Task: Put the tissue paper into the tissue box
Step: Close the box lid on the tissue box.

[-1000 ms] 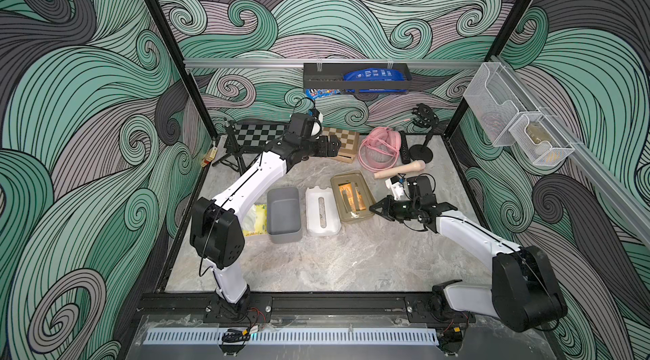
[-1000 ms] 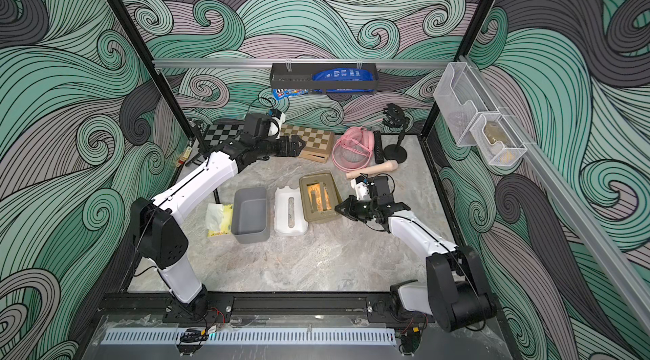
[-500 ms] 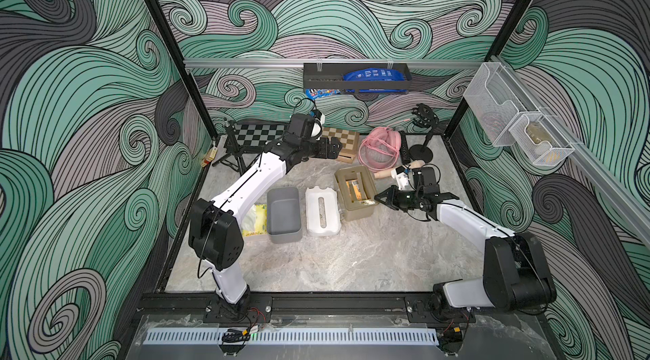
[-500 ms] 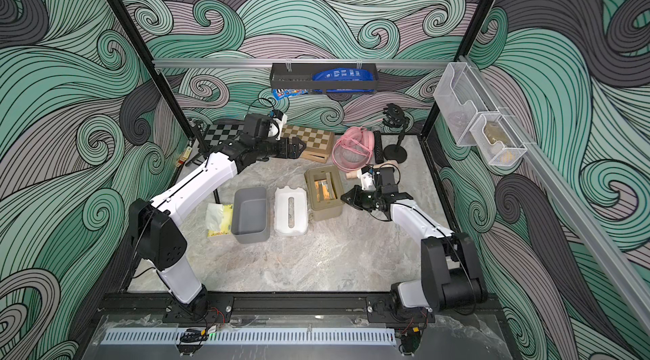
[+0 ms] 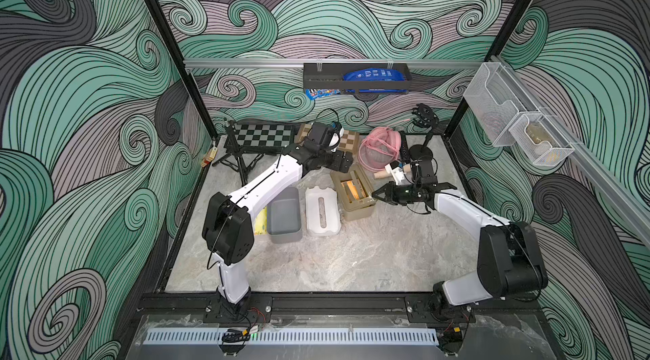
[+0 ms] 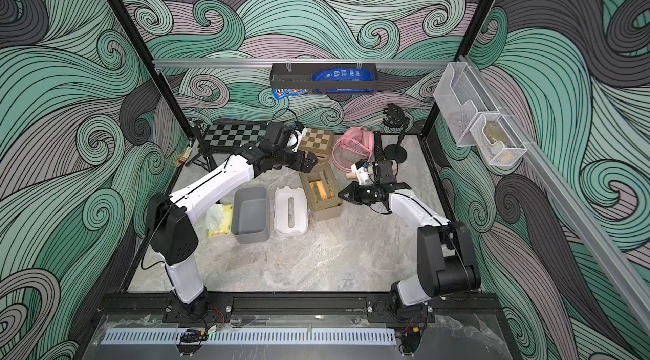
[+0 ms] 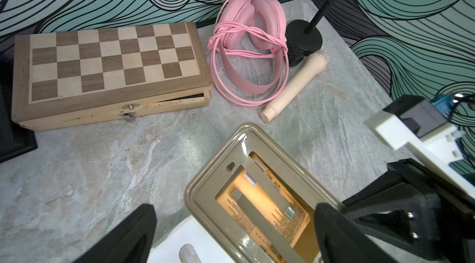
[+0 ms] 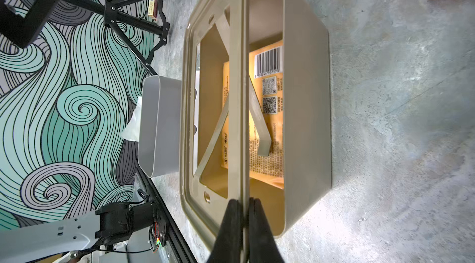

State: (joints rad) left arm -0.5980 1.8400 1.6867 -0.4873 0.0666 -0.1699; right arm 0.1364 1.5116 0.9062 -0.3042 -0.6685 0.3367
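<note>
A tan tissue box (image 5: 356, 212) stands mid-table. Its tan lid (image 8: 190, 110) is tilted up off the box wall (image 8: 305, 110). My right gripper (image 8: 245, 204) is shut on the lid's rim, seen in both top views (image 5: 375, 196) (image 6: 340, 194). An orange tissue paper pack (image 8: 268, 110) with a barcode lies inside the box and shows through the lid's opening (image 7: 257, 197). My left gripper (image 7: 231, 236) hovers open just behind the box (image 5: 343, 164), holding nothing. A second yellow tissue pack (image 6: 220, 219) lies left of a grey box (image 5: 284, 216).
A white slotted lid (image 5: 322, 212) lies between the grey box and the tan one. A wooden chess case (image 7: 110, 61), pink headphones (image 7: 246, 43), a pale microphone (image 7: 295, 84) and a black stand (image 5: 422, 151) crowd the back. A tripod (image 5: 242, 161) stands back left.
My right gripper has moved with the lid's rim in its grip, and the lid now stands tilted up from the tan box. The left arm has moved sideways and down.
</note>
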